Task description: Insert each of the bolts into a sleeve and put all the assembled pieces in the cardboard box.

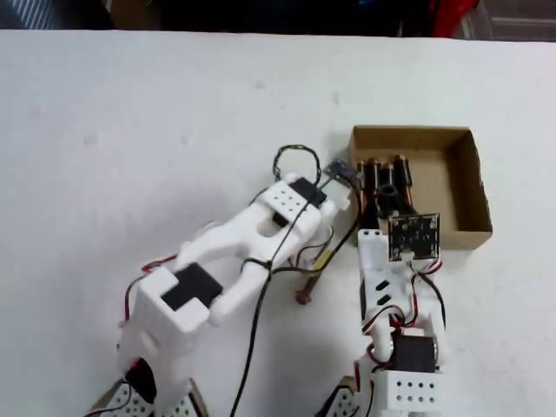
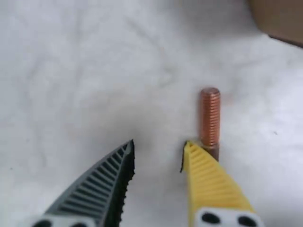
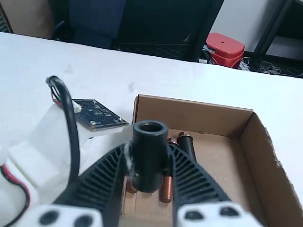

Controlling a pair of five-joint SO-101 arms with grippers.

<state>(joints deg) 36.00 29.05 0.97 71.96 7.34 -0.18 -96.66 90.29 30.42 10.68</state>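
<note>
**Bolt lying just outside the open left tool, sleeve waiting in the right**

Left tool [image 2: 159, 143] low over the white table [image 1: 130, 130], jaws spread wide, nothing between them. One loose copper bolt [image 2: 209, 116] flat on the table, not in the gap but on the outer side of the yellow finger [image 2: 208, 184]. Near end of the bolt tucked behind that finger's tip, possibly touching it, though hard to tell from the wrist view. Long axis of the bolt roughly in line with the fingers, threaded end pointing away from the tool.

Right tool [image 3: 147, 149] closed on a black sleeve [image 3: 149, 151], held upright with the bore facing up, at the near edge of the cardboard box [image 3: 189, 111]. Several assembled pieces [image 3: 187, 142] already inside the box.

From above, the same bolt [image 1: 308, 285] between the two arms, well nearer the left one. Judged next need: a small sideways shift of the left tool toward the yellow-finger side, to bring the bolt between the jaws and grip it across its shaft.
</note>
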